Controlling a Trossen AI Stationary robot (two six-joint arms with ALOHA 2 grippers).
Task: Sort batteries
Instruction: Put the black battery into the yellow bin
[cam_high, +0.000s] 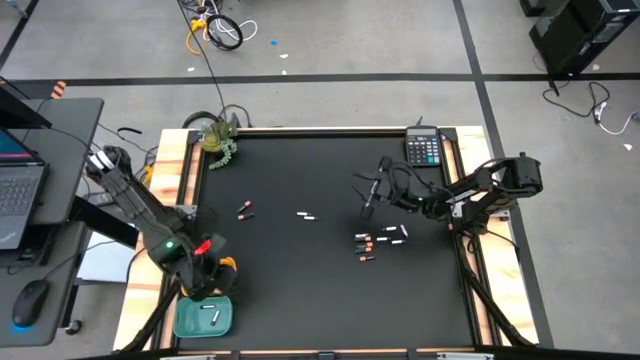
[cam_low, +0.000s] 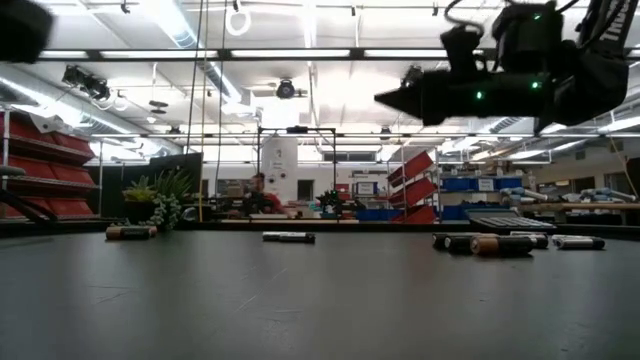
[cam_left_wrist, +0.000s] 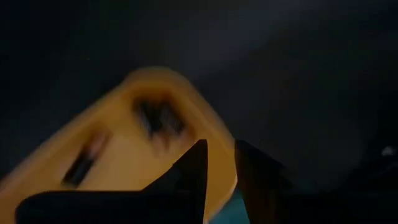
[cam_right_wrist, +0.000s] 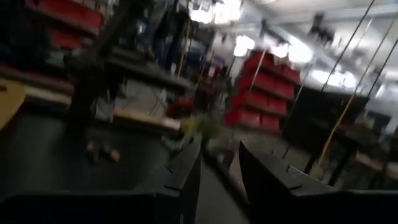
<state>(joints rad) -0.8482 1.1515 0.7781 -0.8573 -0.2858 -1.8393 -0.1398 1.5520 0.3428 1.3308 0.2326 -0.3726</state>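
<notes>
Small batteries lie on the black table top: a cluster (cam_high: 380, 238), two white ones (cam_high: 307, 215) and a dark pair (cam_high: 245, 208) with copper ends. The low view shows them lying on their sides (cam_low: 495, 242). My left gripper (cam_high: 205, 283) hangs over the near-left corner, holding a yellow tray (cam_left_wrist: 143, 137) with dark batteries in it. A green tray (cam_high: 205, 318) beside it holds two white batteries. My right gripper (cam_high: 368, 205) hovers clear of the table, just beyond the cluster, narrowly open and empty (cam_right_wrist: 221, 168).
A calculator (cam_high: 423, 148) sits at the far-right corner and a small plant (cam_high: 218, 140) at the far-left corner. Wooden rails (cam_high: 185, 170) edge the table. Bare black surface spreads across the middle and near side.
</notes>
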